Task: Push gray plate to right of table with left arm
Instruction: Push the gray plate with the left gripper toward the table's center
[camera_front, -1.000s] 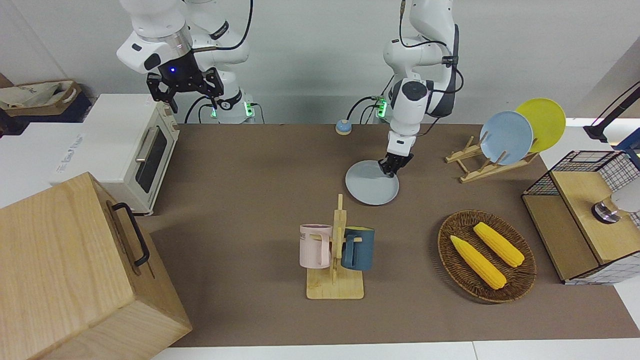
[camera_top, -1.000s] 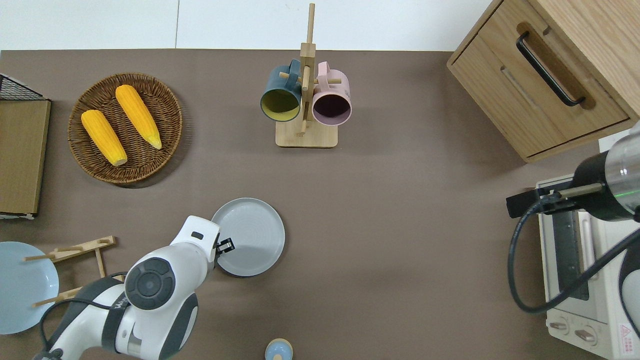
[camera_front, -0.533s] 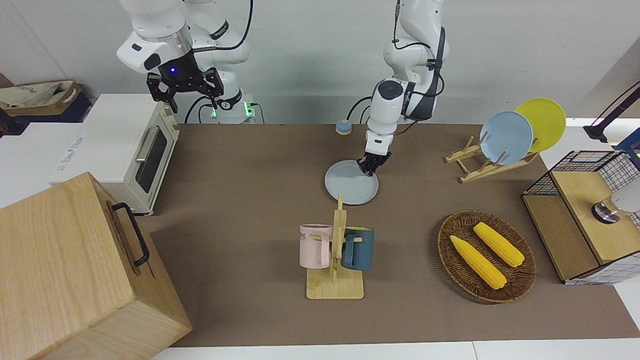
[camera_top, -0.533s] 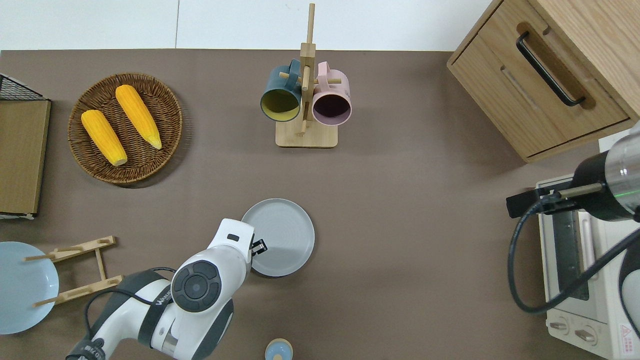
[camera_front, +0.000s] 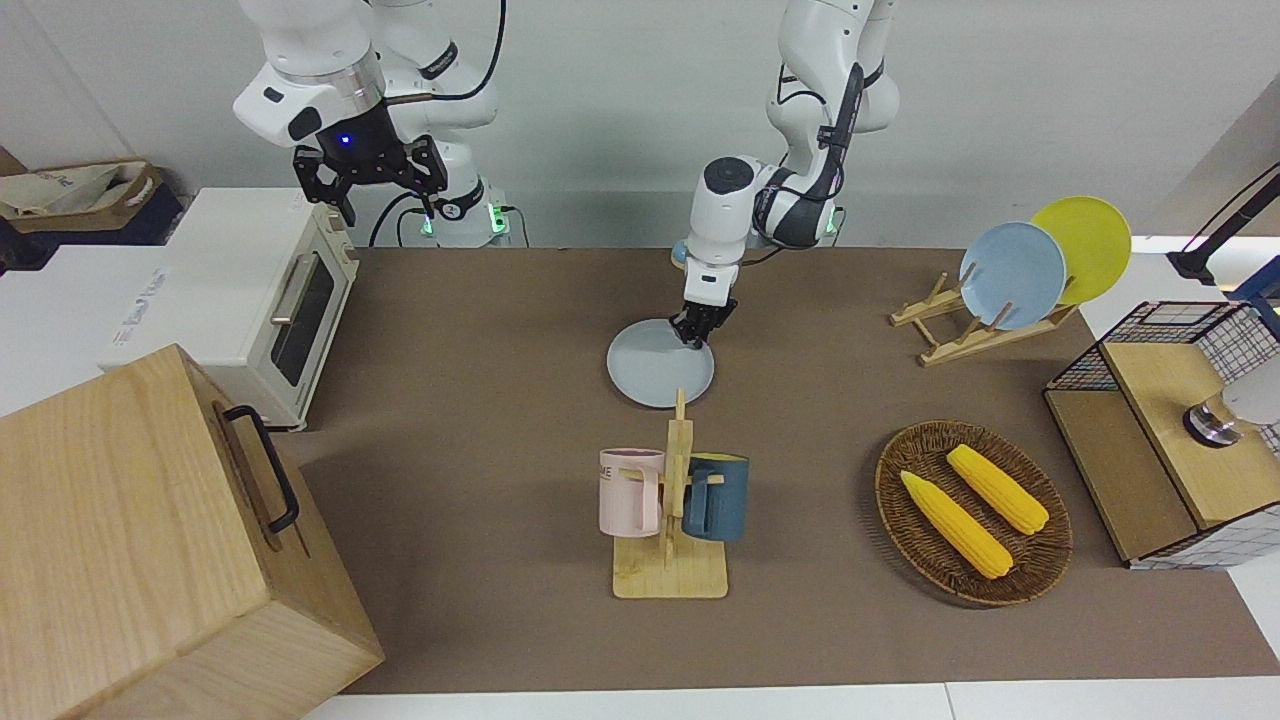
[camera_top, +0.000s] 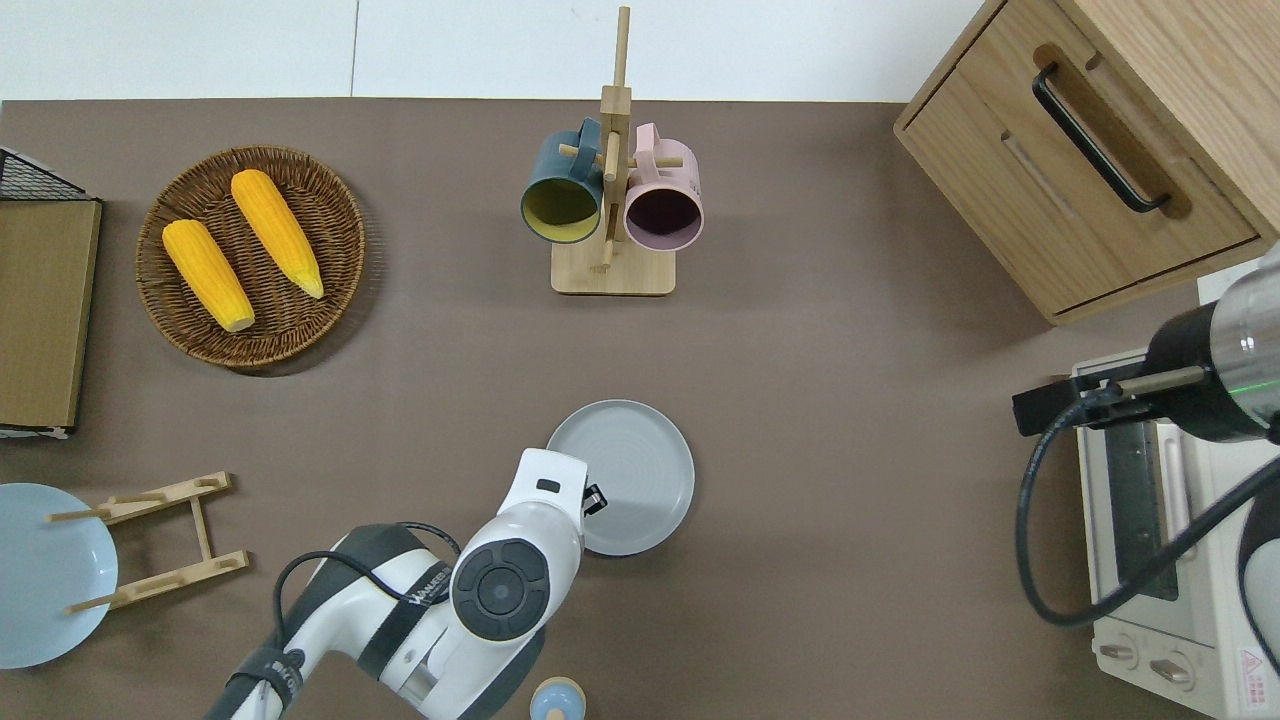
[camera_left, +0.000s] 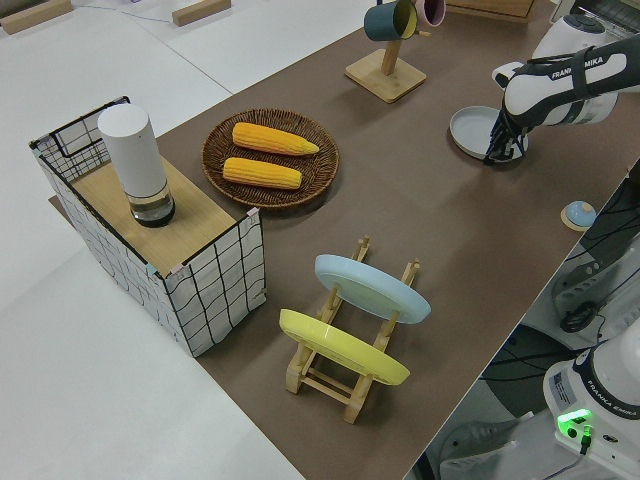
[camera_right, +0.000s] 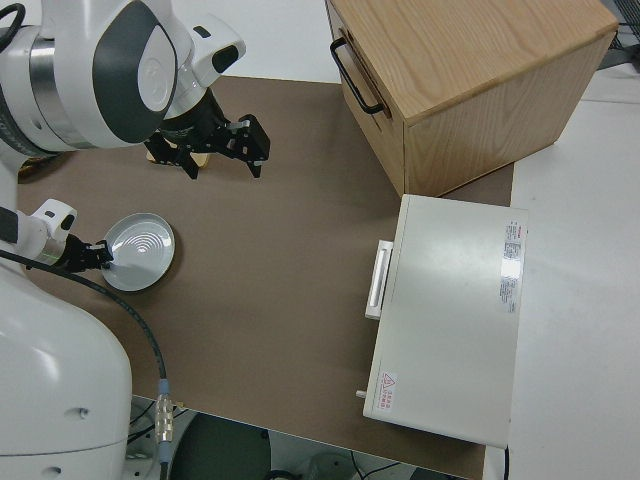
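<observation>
the gray plate (camera_top: 622, 476) lies flat on the table (camera_top: 820, 400), low and just left of centre in the overhead frame, nearer to the robots than the mug rack (camera_top: 611, 180) with its two mugs. the left gripper (camera_top: 592, 498) is closed on the plate's rim. the right arm is parked. two corn cobs (camera_top: 240, 245) lie in one basket (camera_top: 300, 320) at upper left, and two plates (camera_front: 1045, 262) stand in one rack.

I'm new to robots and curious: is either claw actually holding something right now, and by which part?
Yes. The left claw holds the gray plate by its rim nearest the robots; the right arm is parked.
</observation>
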